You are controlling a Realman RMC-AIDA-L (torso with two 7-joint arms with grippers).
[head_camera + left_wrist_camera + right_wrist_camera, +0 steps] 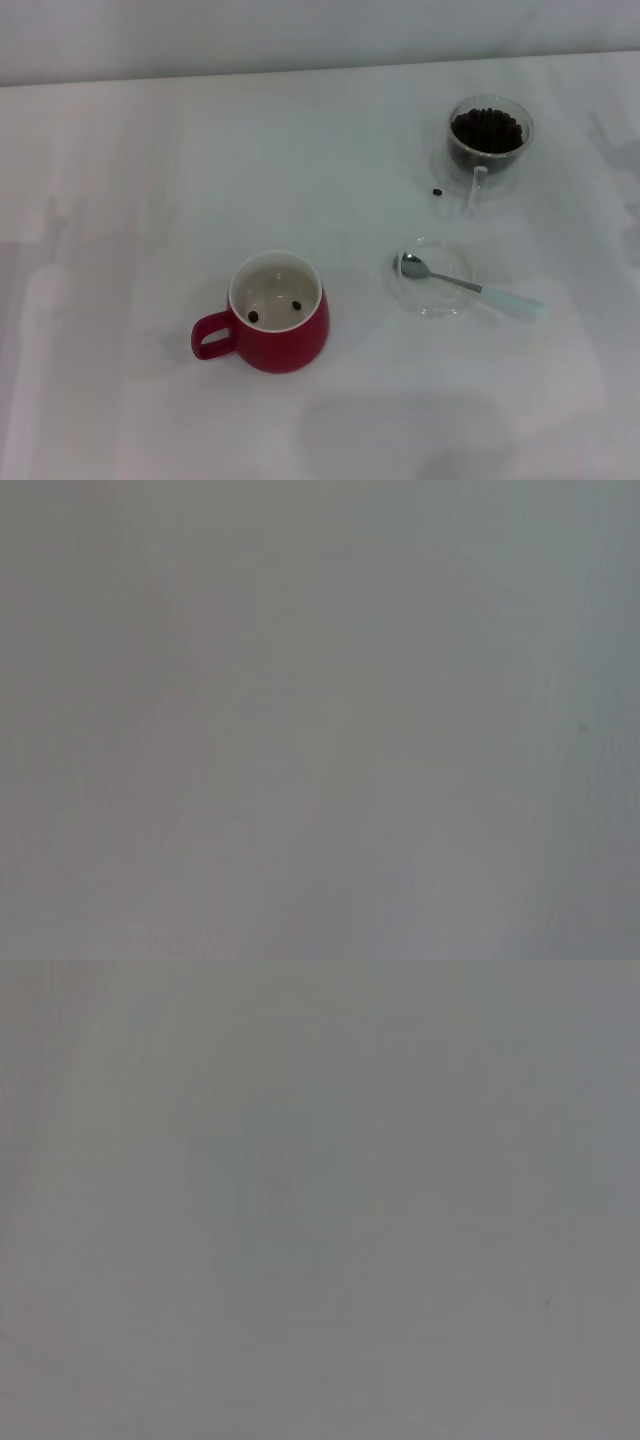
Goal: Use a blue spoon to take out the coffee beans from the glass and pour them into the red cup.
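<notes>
So neither gripper is in view, can't tell how their fingers are set. Red cup (278, 312) sits toward the near edge with two beans inside. Blue spoon (468, 286) rests across a clear saucer (434, 278) further right; I'd pinch the pale handle, keeping the bowl level. Glass (488, 141) with coffee beans (486, 129) stands by the far right corner, one stray bean (437, 192) beside it

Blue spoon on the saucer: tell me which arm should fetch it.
Right, probably. The blue spoon lies on the saucer on the robot's right, with the glass beyond it. The red cup sits nearer centre. Neither gripper is in view.
</notes>
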